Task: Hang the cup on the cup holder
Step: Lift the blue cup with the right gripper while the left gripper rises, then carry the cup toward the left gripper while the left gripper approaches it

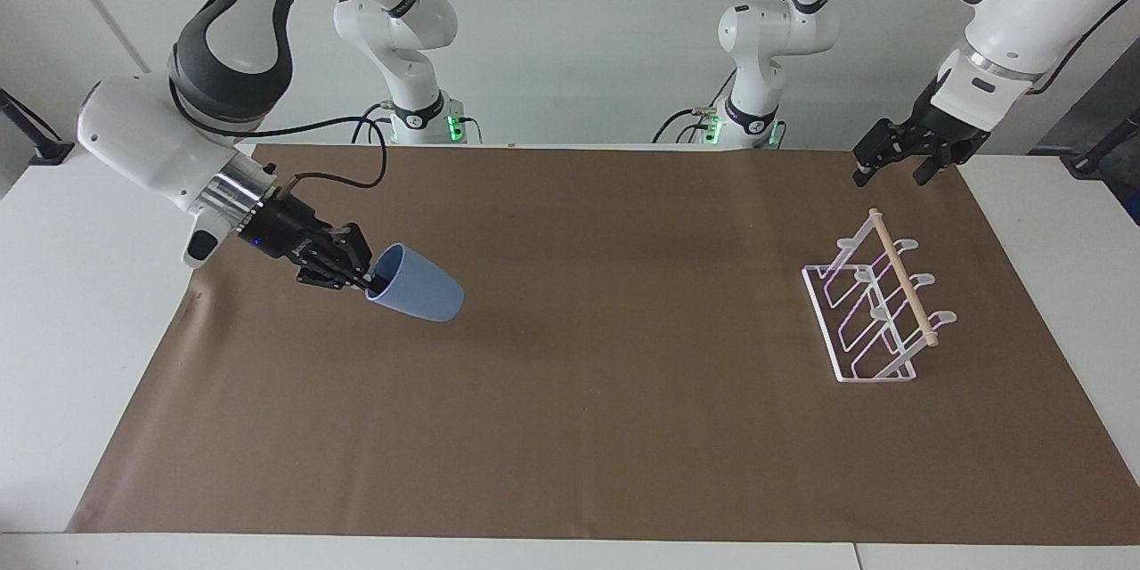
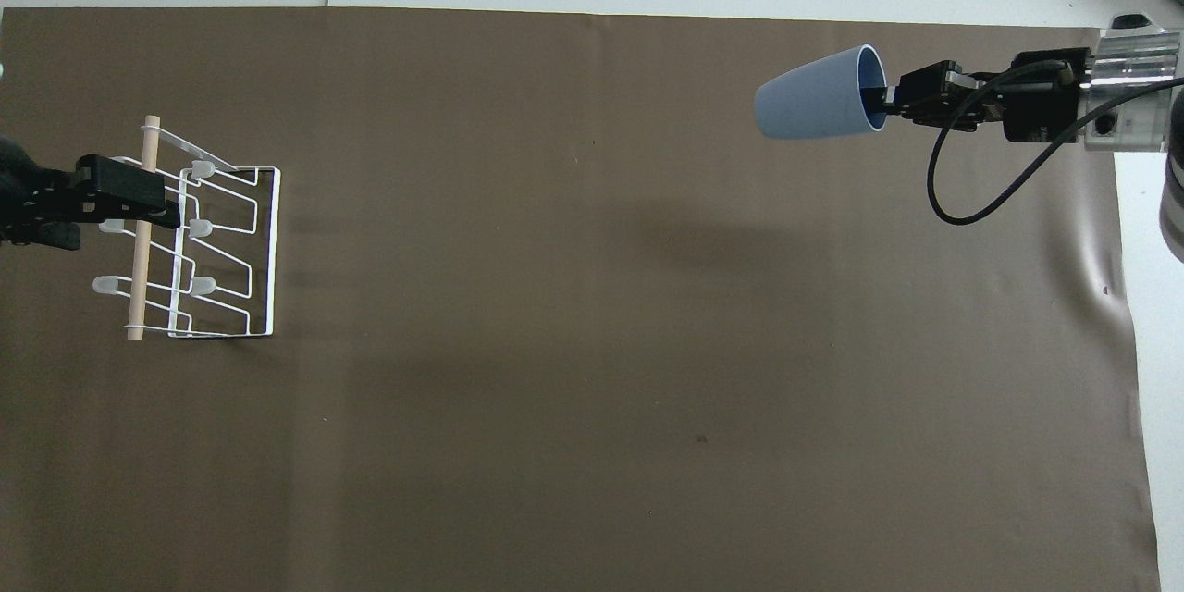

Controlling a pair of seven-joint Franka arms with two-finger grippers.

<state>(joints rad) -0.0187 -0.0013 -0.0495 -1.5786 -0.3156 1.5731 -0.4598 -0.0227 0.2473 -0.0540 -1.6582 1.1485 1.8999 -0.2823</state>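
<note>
The blue-grey cup [image 1: 419, 294] is held up in the air on its side, its mouth toward my right gripper [image 1: 368, 283] and its base toward the table's middle. The right gripper is shut on the cup's rim, one finger inside the mouth; in the overhead view the cup [image 2: 814, 95] and right gripper [image 2: 881, 102] are over the brown paper at the right arm's end. The white wire cup holder [image 1: 877, 312] with its wooden dowel stands at the left arm's end, also seen from overhead [image 2: 199, 240]. My left gripper [image 1: 891, 171] hangs open and empty in the air by the holder, and it shows in the overhead view [image 2: 120, 208].
A brown paper sheet [image 1: 606, 410] covers the table's middle; white table shows at both ends. A black cable [image 2: 962, 194] loops from the right wrist. Both arm bases [image 1: 419, 120] stand at the robots' edge.
</note>
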